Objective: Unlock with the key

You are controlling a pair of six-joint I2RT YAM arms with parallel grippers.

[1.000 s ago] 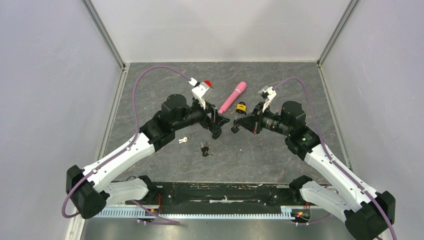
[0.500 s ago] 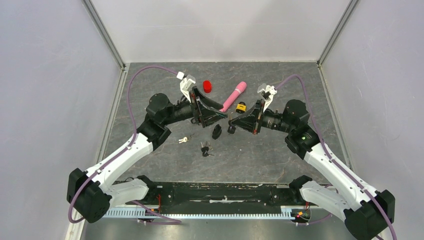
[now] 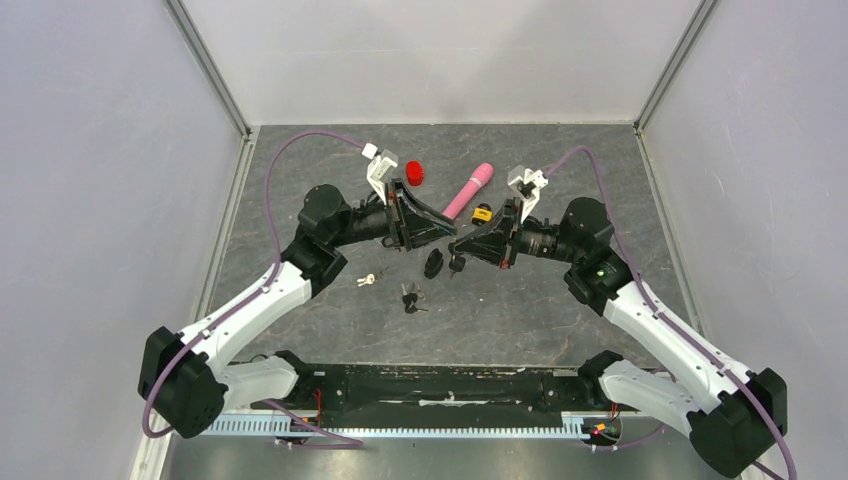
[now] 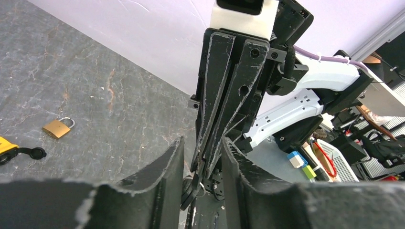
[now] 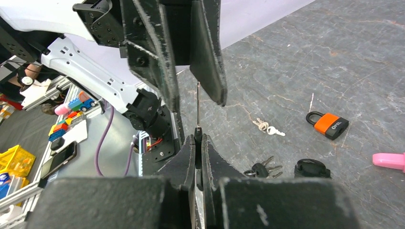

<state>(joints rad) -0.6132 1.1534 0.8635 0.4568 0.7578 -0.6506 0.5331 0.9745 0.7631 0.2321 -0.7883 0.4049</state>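
1. The right tool (image 5: 198, 138) is pressed together on the key (image 5: 197, 107), held up off the desk (image 3: 520, 310) with its thin blade poking out past the tips.
2. The left tool (image 4: 204, 143) faces it tip to tip, fingers spread. The blade reaches into that gap, but I cannot tell whether it touches.
3. Directly beneath lie a black rounded object (image 5: 312, 168), a key bunch (image 5: 260, 169) and two silver keys (image 5: 266, 128).
4. Further off sit an orange padlock (image 5: 329, 123), a brass padlock (image 4: 57, 128) and a pink cylinder (image 3: 467, 190).

I got bright, even light, soft shadows on the table (image 3: 520, 310); close foreground in both wrist views was blurred.
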